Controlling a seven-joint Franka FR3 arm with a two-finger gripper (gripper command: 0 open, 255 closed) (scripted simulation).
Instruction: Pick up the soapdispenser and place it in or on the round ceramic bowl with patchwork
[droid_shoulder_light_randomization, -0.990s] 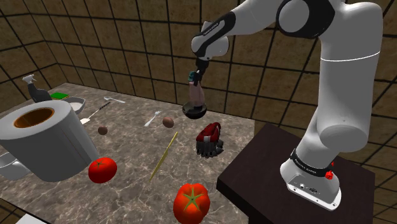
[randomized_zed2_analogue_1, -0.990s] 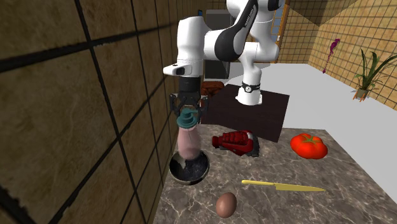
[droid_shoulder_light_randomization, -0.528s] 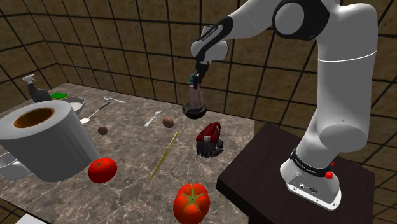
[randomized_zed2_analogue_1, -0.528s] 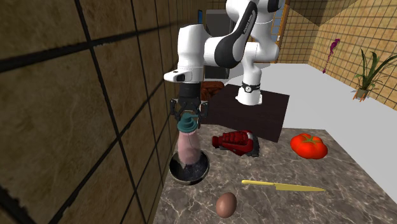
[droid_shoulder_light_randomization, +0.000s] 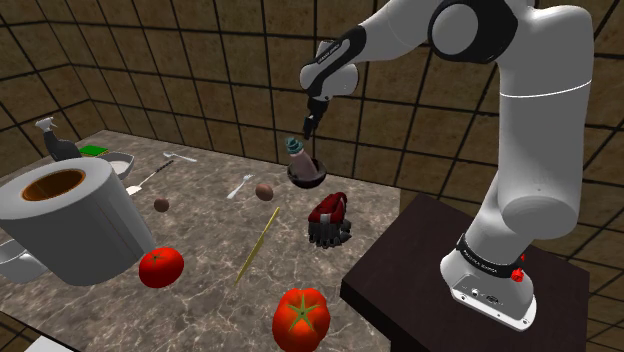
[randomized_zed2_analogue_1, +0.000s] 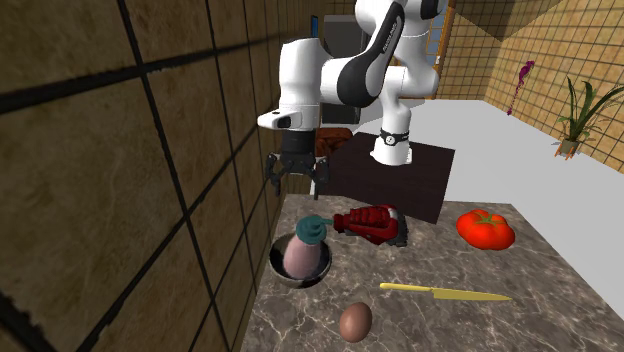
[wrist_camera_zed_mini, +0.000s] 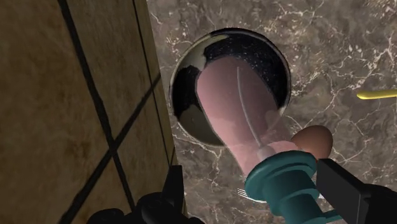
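While jaws hang open, empty, soap dispenser leans in bowl, pump end uppermost.

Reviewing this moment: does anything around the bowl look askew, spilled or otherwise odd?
Yes. The soap dispenser sits in the bowl tilted rather than upright; in the wrist view its teal pump head leans out past the rim. The open gripper hangs above, apart from it. Nothing looks spilled or broken.

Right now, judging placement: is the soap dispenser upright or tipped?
Tipped: the soap dispenser leans in the bowl, cap above its rim.
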